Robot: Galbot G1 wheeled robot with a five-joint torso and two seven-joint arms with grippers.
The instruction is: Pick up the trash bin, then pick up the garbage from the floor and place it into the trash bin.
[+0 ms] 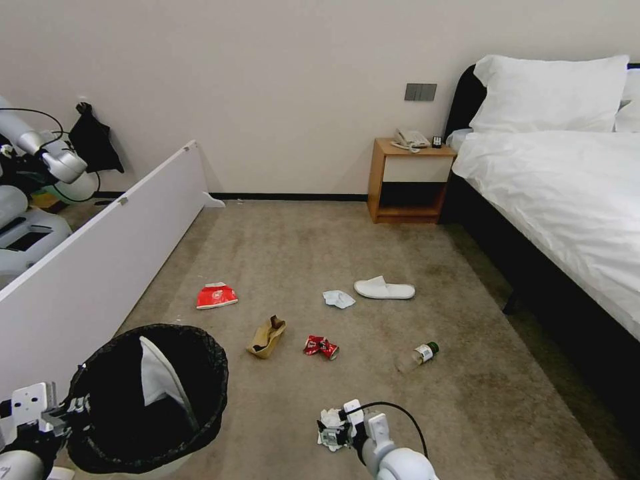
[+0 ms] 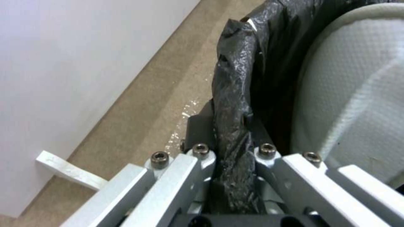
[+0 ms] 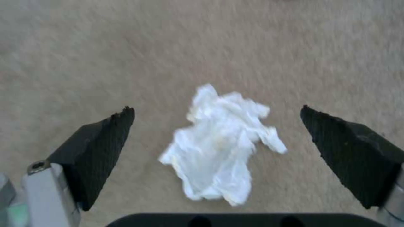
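Trash bin pickup looks done: my left gripper is clamped on its black-bagged rim at near left, and inside lies one white slipper. My right gripper hangs wide open and empty over a white tissue on the carpet. Farther out wait the red-white packet, paper bag, crushed can, bottle, blue tissue and second slipper.

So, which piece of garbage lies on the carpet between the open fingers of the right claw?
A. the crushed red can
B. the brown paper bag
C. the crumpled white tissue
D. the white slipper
C. In the right wrist view the crumpled white tissue lies on the carpet between the spread fingers of the right claw, not yet gripped.
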